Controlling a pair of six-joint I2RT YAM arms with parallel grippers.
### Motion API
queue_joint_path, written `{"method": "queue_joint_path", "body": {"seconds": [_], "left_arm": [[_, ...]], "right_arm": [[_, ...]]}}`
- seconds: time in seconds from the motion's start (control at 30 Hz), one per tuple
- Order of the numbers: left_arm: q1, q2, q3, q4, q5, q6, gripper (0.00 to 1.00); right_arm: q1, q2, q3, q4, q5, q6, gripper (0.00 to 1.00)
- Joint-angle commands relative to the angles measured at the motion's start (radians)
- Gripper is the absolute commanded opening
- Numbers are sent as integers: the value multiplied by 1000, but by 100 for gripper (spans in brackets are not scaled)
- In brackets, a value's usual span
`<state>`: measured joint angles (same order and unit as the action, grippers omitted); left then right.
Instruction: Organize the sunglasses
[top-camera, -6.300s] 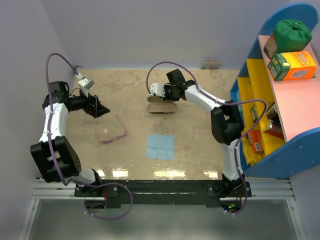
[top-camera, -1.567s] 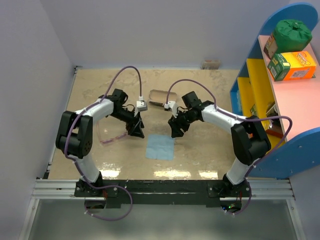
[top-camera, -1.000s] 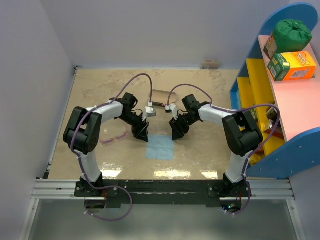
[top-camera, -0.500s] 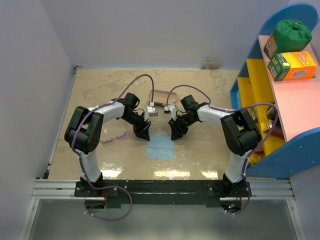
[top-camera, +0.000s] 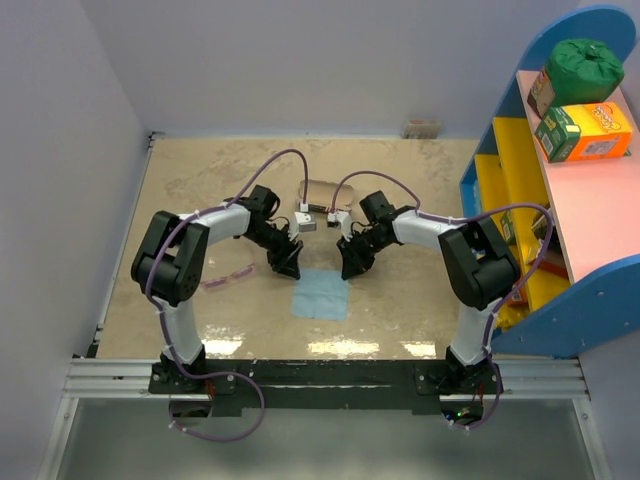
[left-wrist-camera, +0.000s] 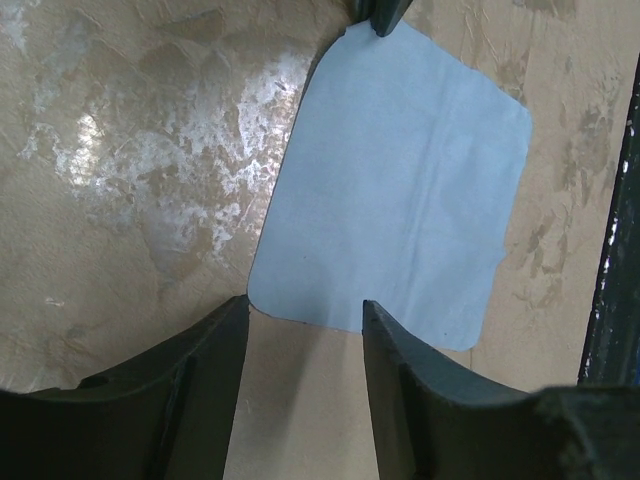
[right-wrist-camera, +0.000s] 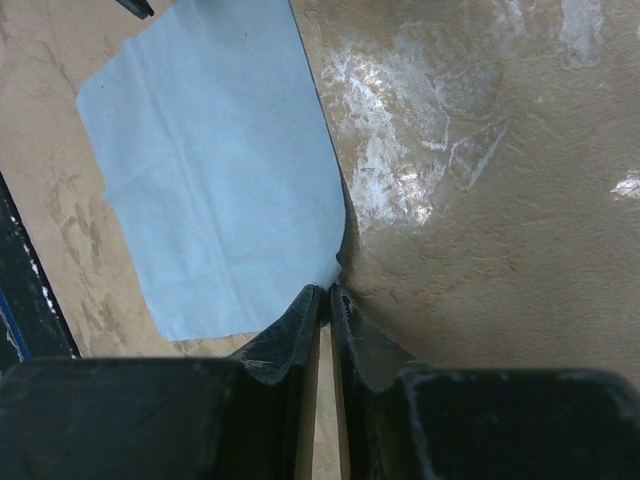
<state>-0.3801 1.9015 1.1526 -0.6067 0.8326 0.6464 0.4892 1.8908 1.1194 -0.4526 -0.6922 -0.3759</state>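
The right tool (right-wrist-camera: 327, 290) pinches the blue cloth (left-wrist-camera: 400, 190) at its one-o'clock corner. The left tool (left-wrist-camera: 304, 303) gapes at eleven, the sunglasses (top-camera: 228, 277) lie at nine, and the shelf box (top-camera: 585, 132) label is illegible.

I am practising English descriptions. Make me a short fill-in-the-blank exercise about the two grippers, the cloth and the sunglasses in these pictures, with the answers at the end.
1. The right gripper is ___ on one corner of the cloth.
2. The left gripper is ___, with its fingers on either side of another cloth corner.
3. In the top view, the sunglasses lie on the table, on the ___ arm's side of the cloth.
Missing words: shut; open; left.
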Motion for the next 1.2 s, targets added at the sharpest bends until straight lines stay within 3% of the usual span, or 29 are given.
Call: {"method": "queue_joint_path", "body": {"seconds": [0.0,0.2,0.7,0.77,0.9,1.17], "left_arm": [[-3,19,-2,24,-7,-5,53],[-6,25,-22,59,-36,-24,47],[-29,44,-25,61,-59,-28,23],[-29,47,-27,71,-66,-39,18],[-31,50,-25,94,-82,-60,0],[-29,39,10,174,-115,-140,0]], "right_arm": [[8,24,0,-3,39,5,11],[8,19,0,-1,45,8,4],[8,19,3,-5,48,9,2],[6,18,3,-5,48,8,1],[6,16,8,-6,57,6,0],[3,16,88,-23,131,-20,0]]}}
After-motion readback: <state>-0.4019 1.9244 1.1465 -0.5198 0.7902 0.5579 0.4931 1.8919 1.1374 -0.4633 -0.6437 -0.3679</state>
